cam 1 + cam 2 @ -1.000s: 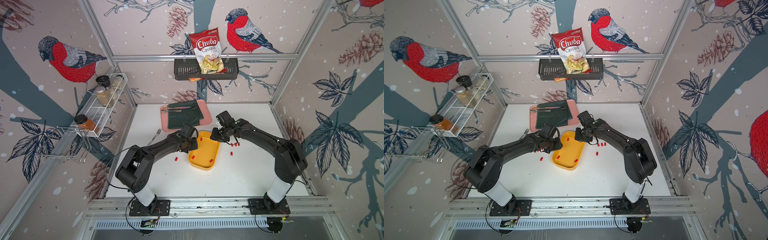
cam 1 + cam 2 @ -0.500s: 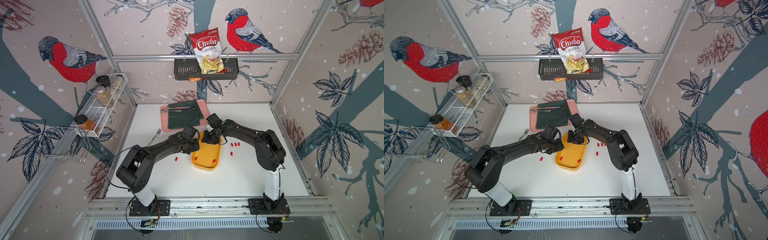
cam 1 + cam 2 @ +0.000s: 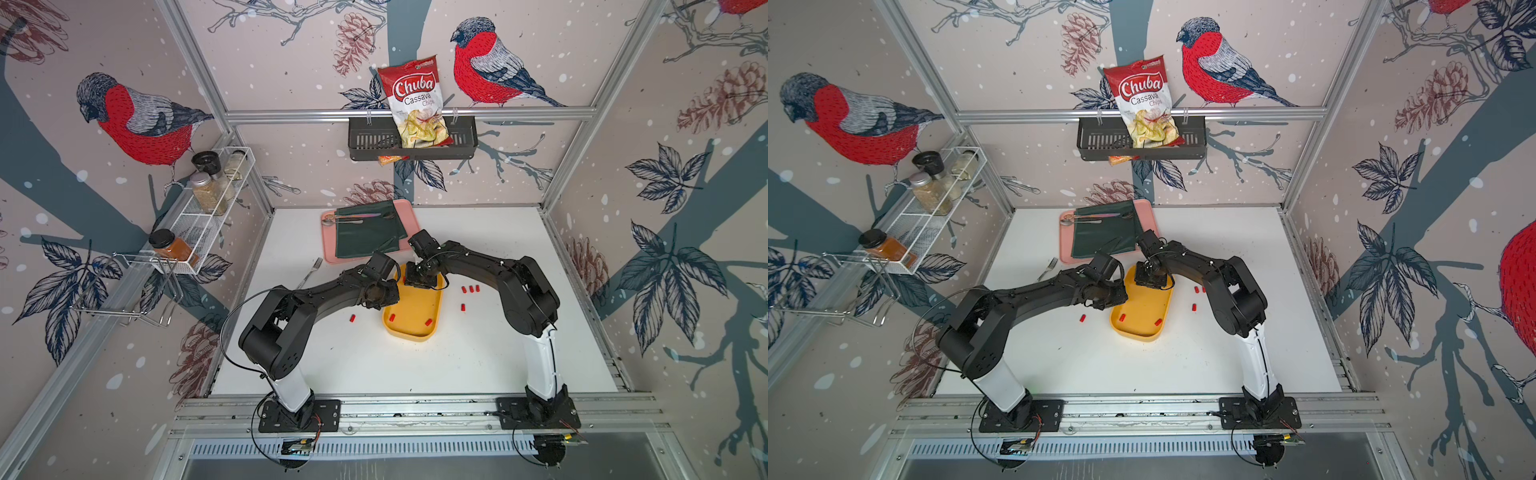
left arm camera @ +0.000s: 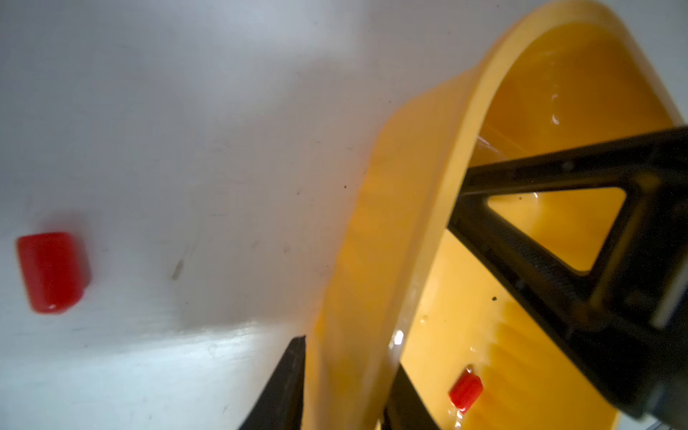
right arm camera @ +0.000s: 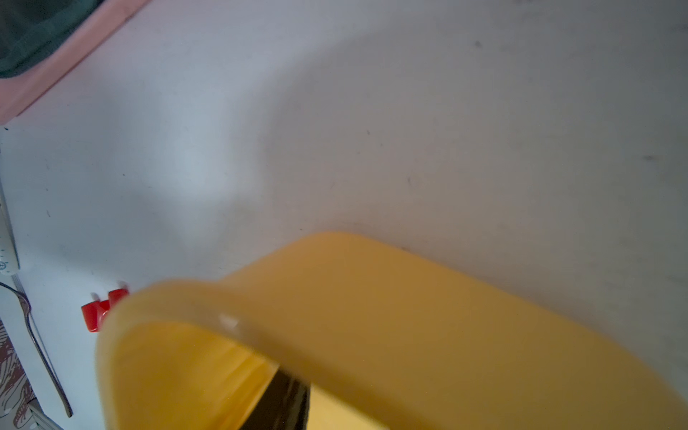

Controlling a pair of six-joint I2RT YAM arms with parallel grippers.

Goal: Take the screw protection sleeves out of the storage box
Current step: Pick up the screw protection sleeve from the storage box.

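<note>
**A:** What's different from a second ago?

**B:** Your right gripper (image 3: 420, 281) has swung in from beside the storage box (image 3: 412, 301) and now sits over the box's far end. The right wrist view shows one finger down inside the rim. The other finger is out of sight, so I can't tell whether it grips. Your left gripper (image 3: 384, 300) stays at the box's long wall on the left arm's side. Its jaws have narrowed astride that wall, one finger inside and one outside, pinching it. The box has also shifted a little and squared up.

**A:** And the sleeves?

**B:** Two screw protection sleeves (image 3: 428, 321) lie on the box floor towards its near end, and a third at its far end by your right gripper. More lie on the table (image 3: 374, 365): one beside the box and a few under the arm on your left arm's side, four on your right arm's side.

**A:** Meaning?

**B:** I judge you're bracing the box with both arms, not picking singles. The job looks mostly done, with three sleeves still to come out. They're light and round, so expect them to roll if the box tips.
</note>
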